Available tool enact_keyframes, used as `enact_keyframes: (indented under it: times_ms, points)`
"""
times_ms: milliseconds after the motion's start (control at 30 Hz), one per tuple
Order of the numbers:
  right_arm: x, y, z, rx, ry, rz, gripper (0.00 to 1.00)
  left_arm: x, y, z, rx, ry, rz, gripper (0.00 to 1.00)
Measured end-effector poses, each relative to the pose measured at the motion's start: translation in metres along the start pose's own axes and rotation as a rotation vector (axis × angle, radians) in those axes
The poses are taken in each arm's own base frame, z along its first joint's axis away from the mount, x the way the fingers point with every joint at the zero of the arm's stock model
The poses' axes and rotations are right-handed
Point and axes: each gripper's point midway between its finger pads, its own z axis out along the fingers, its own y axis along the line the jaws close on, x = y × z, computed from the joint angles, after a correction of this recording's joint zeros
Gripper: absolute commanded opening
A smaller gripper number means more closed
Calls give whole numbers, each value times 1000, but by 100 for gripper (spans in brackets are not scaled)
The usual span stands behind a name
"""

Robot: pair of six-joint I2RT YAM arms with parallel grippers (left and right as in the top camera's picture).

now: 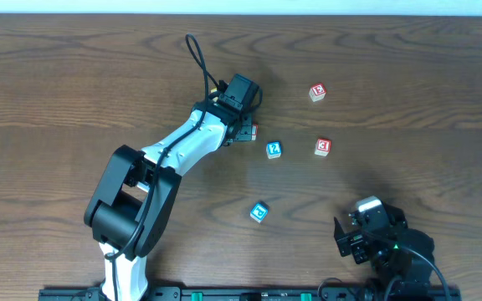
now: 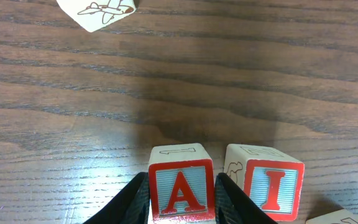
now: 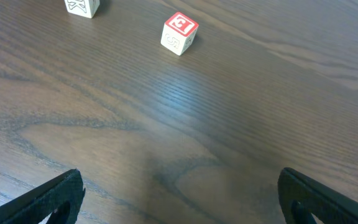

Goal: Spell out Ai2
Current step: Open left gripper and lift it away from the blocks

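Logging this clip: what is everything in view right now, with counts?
A block: 1, red letter on a pale blue face, between the left claw's fingers.
I block: 1, red letter on a pale blue face, beside the A block on its right in the left wrist view, narrow gap.
blue blocks: 2, blue-faced; one mid-table that seems to read 2, one nearer the front edge.
red blocks: 2, red-faced; one right of the mid-table blue one, one farther back.
table: 1, dark brown wood.
left claw: 1, black, closed on the A block; its arm is white and black.
right claw: 1, black, open over bare wood, front right.
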Motion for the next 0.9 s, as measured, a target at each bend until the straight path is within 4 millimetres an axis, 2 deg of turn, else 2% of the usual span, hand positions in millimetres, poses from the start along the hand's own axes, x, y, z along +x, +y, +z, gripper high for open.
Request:
enact_keyframes:
  times_ms: [900]
  points:
    - [0, 0, 0, 0, 0, 0, 99, -7, -4, 0, 15, -28, -2, 41]
